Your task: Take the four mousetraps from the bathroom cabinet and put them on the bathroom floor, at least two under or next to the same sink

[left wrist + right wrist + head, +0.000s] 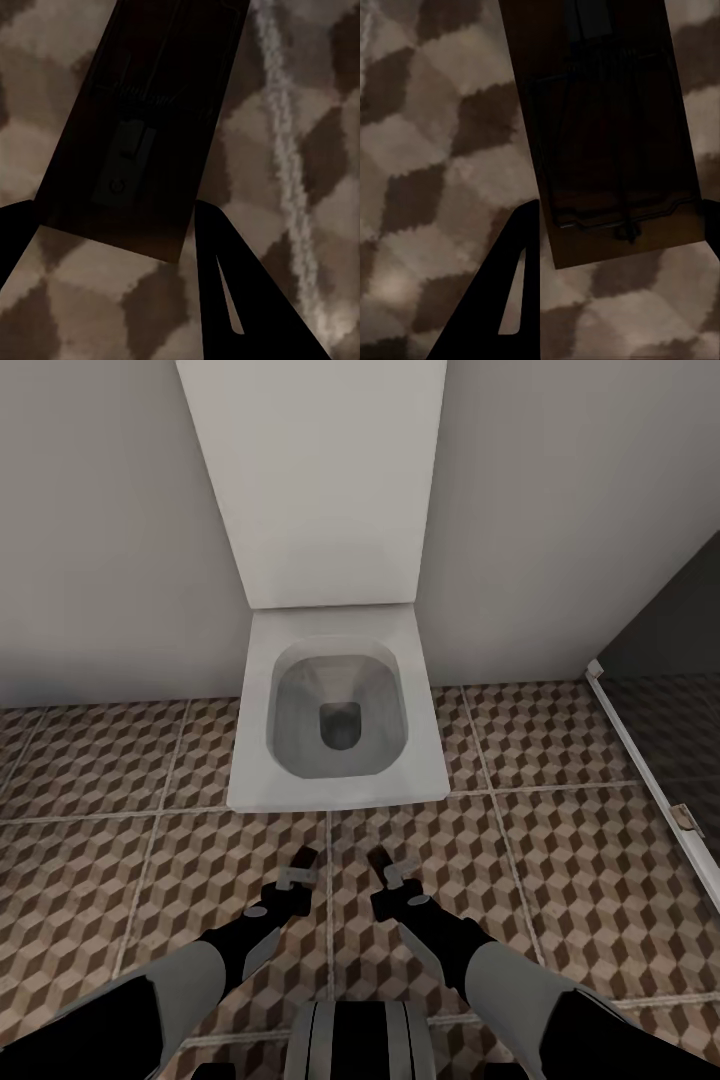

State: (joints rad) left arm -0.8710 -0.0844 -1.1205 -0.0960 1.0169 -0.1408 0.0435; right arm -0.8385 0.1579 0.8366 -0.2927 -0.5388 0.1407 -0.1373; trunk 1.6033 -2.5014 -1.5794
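Wrist views show you a mousetrap clenched in your left gripper and another in the right gripper, above the bathroom floor before the toilet. Dropping them here risks missing the sink.

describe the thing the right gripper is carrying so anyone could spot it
In front of the white square toilet, over the cube-patterned floor tiles, the right gripper holds a small flat dark wooden mousetrap. Its bent wire frame marks it out.
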